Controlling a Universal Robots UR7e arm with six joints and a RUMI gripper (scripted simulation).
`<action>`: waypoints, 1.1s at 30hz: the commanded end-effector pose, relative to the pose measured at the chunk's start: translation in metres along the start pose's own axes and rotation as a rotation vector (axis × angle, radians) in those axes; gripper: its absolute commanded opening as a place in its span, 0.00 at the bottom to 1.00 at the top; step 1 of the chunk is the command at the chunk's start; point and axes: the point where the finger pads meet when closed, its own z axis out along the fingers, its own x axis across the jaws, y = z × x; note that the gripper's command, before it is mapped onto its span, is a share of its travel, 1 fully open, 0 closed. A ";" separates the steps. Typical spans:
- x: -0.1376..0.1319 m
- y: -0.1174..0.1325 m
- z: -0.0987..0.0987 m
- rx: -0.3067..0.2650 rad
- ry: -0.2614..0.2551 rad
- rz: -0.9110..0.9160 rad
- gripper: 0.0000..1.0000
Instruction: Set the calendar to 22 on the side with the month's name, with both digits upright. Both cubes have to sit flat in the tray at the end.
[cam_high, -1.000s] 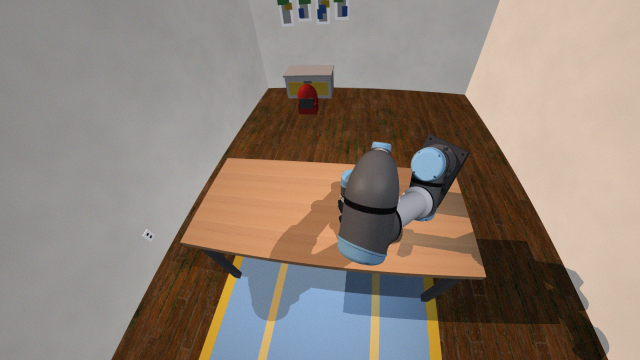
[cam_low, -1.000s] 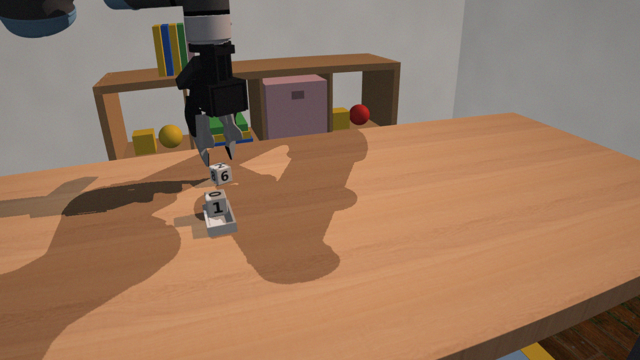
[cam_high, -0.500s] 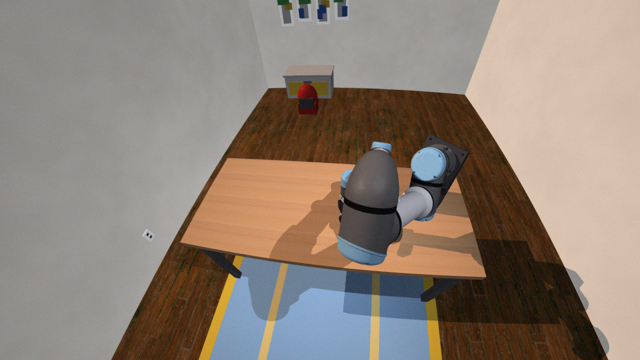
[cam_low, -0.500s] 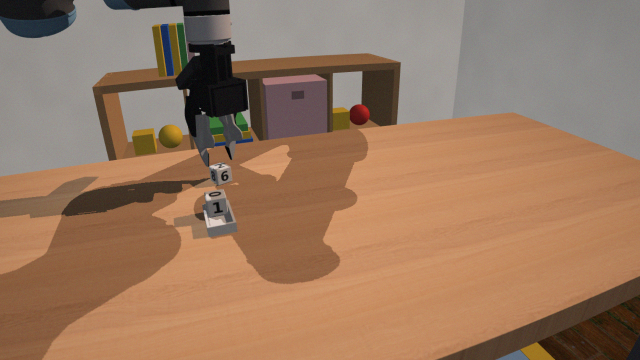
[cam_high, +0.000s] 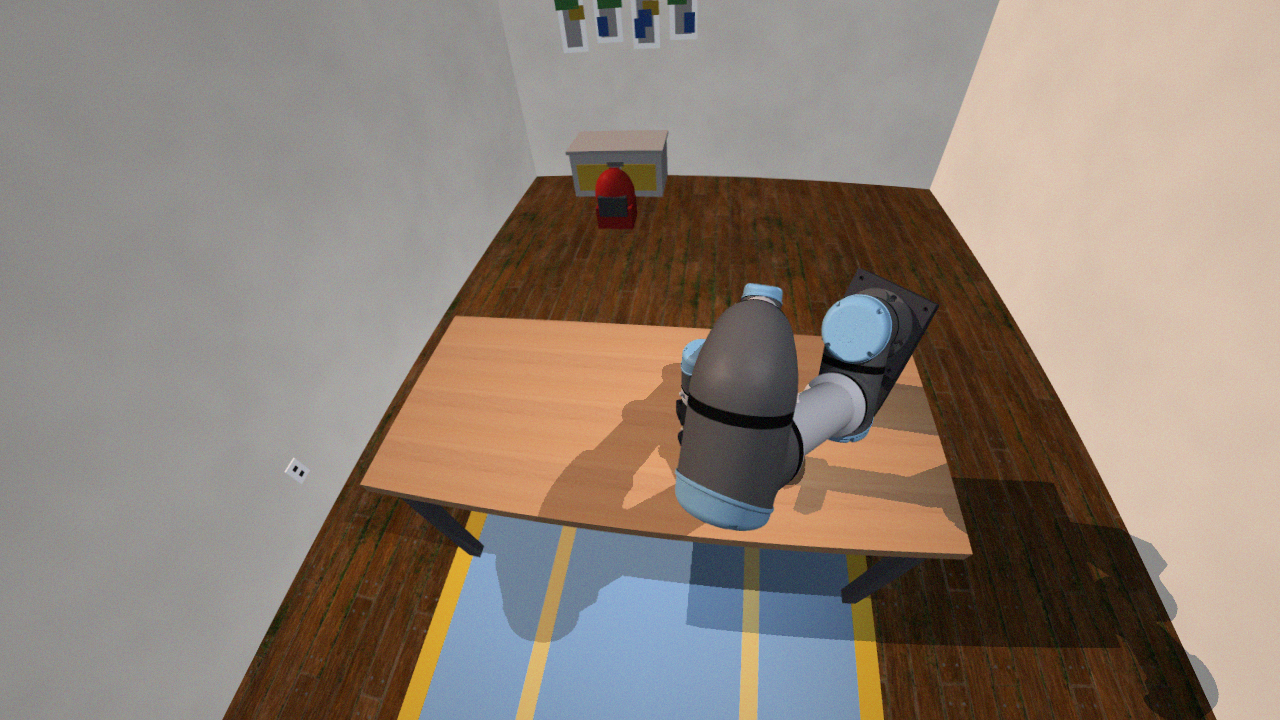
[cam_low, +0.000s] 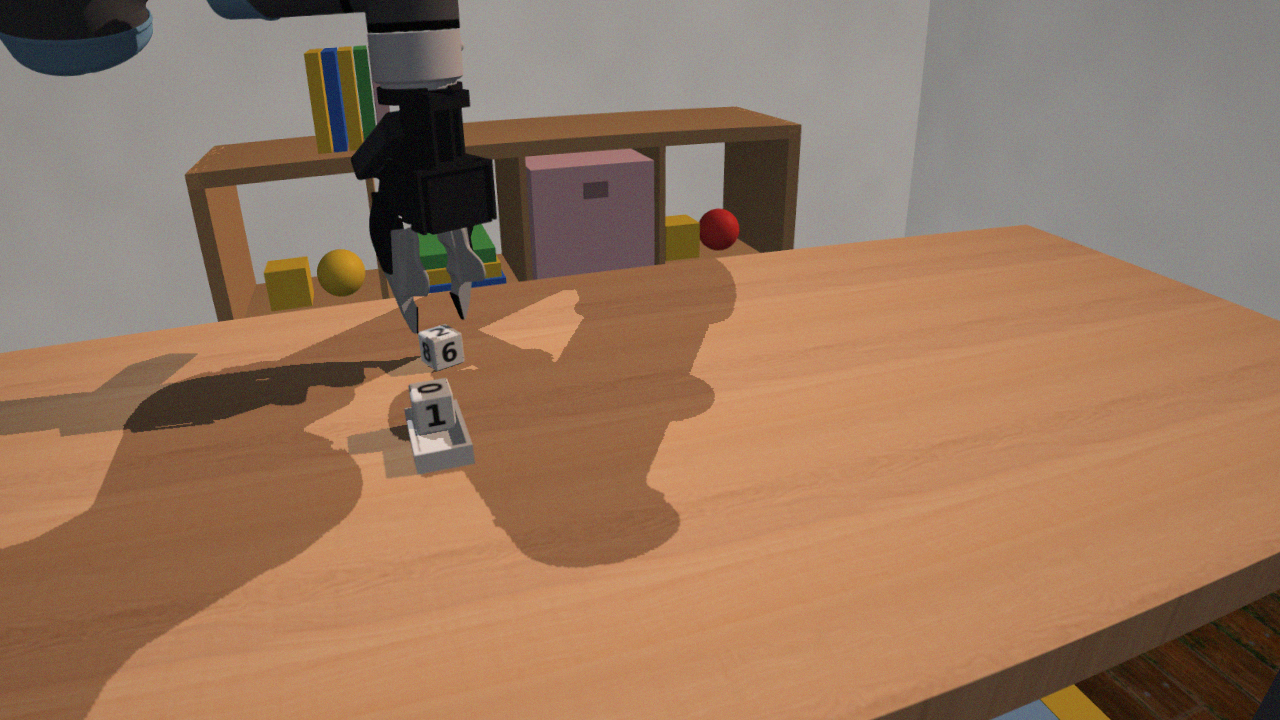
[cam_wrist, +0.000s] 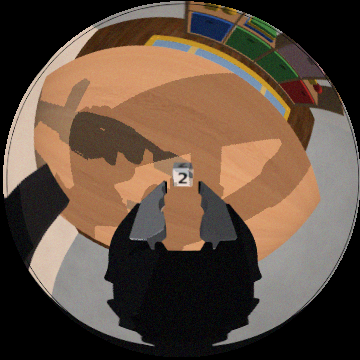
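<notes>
Currently, hand above the bench, fingers pointing down and parted by a partial gap, nothing gripped; one cube lies just below the fingertips, outside the tray, with 2 on top and 8 and 6 on the two sides seen in the exterior view. Second cube sits at the far end of the tray, 0 on top and 1 on the side toward the exterior view, the near part of the tray unfilled. Top view: arm hides both cubes and the tray.

No visible change since the earlier pictures.
</notes>
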 end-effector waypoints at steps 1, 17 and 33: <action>0.000 0.000 0.000 0.000 0.000 0.000 0.29; 0.000 0.000 -0.012 0.000 0.000 0.000 0.29; 0.000 0.000 -0.037 0.000 0.000 0.000 0.29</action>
